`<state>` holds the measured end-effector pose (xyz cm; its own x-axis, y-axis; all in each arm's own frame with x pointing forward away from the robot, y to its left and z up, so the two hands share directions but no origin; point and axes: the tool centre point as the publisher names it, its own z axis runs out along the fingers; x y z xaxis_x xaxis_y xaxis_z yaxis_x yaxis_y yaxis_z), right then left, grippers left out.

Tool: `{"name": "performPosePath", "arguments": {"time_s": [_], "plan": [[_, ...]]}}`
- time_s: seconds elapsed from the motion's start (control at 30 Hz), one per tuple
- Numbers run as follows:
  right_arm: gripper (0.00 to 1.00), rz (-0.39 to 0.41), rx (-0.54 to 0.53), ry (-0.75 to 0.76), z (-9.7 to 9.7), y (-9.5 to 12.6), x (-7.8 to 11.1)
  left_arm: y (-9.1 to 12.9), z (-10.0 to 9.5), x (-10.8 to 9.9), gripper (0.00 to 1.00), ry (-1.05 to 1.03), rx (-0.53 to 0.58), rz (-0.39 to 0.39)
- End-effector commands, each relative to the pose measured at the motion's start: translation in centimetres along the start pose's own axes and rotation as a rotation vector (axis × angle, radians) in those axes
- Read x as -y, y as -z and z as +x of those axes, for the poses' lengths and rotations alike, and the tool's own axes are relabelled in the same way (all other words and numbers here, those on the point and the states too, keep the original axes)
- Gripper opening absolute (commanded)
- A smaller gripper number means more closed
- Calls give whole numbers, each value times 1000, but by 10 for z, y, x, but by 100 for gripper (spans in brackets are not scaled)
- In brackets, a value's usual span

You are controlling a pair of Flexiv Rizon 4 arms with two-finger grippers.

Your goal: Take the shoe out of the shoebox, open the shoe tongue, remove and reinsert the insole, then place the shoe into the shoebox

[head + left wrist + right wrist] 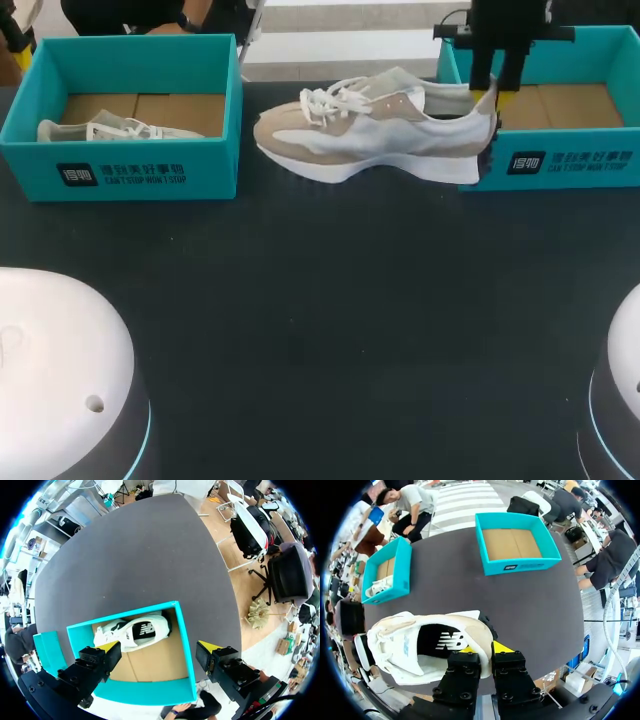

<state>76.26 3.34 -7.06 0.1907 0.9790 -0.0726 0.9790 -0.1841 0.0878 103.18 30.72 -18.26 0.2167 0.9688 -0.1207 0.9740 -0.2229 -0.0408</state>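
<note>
A beige and white shoe [380,135] is held up above the table between the two teal boxes, toe toward the left box, laces loose. My right gripper [497,100] is shut on its heel collar. In the right wrist view the right gripper [487,649] pinches the heel rim of the shoe [405,640], and the dark insole [445,642] shows inside. My left gripper [159,646] hangs open above the left shoebox [185,650], which holds a second shoe [135,630]. The left gripper is just in the head view, at the top left edge.
The left shoebox [120,170] with the second shoe [110,130] stands at the back left. The right shoebox [570,165] at the back right shows only its cardboard bottom. White robot bases [60,370] fill the near corners.
</note>
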Motion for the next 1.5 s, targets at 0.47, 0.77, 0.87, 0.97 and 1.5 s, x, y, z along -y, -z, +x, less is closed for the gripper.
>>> {"name": "performPosePath", "arguments": {"time_s": [0.47, 0.77, 0.87, 0.97, 1.5], "plan": [[0, 0, -4, 0, -1, 1, 0, 0, 0, 1, 100, 0, -4, -1], [0, 1, 25, -2, 1, -4, 7, 0, 0, 1, 100, 0, -4, -1], [0, -30, 29, -14, 2, -10, 19, 0, 0, 1, 100, 0, -4, -1], [0, -65, 65, -11, 3, -16, 30, 0, 0, 1, 100, 0, -4, -1], [0, -61, 101, -25, 28, -98, 74, 0, 0, 1, 100, 0, -4, -1]]}}
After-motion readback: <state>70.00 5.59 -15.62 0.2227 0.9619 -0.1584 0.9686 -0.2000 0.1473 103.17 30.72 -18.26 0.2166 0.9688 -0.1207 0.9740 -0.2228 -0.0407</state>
